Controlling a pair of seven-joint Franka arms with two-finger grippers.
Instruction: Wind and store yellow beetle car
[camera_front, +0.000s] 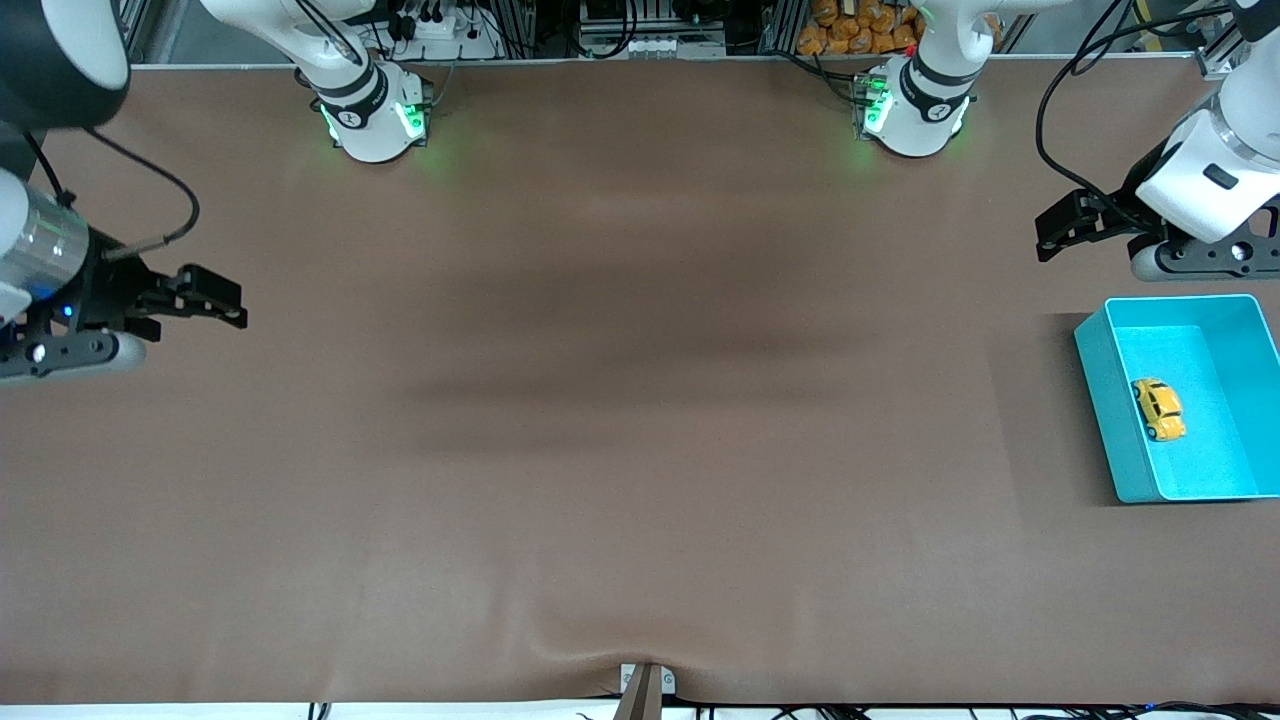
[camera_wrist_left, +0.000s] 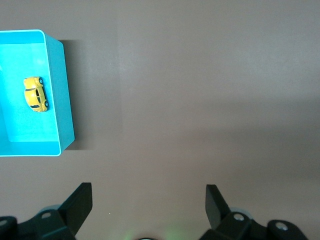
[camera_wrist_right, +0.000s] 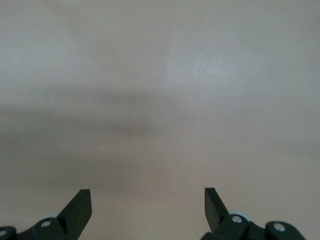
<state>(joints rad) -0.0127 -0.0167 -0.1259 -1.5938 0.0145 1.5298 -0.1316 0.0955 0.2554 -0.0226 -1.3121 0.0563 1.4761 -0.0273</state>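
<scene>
Front view: car (camera_front: 1159, 409) lies in bin (camera_front: 1100, 400). Left gripper (camera_front: 1050, 235) near bin, jaws spread, empty. Right gripper (camera_front: 235, 305) well apart from bin, jaws spread, empty.

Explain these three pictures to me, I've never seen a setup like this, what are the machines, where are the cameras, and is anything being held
Two white robot arms stand at a brown table. The wide picture comes from a high camera facing them. The other two come from cameras on the arms' wrists, looking down past each arm's own two black fingers.

The left gripper hangs over the table at the left arm's end, beside a turquoise bin. Its jaws are open and hold nothing. The right gripper hangs over bare table at the right arm's end, its jaws also open and empty.

The yellow beetle car, a tiny toy, lies inside the bin. The left wrist camera shows the car there too.
</scene>
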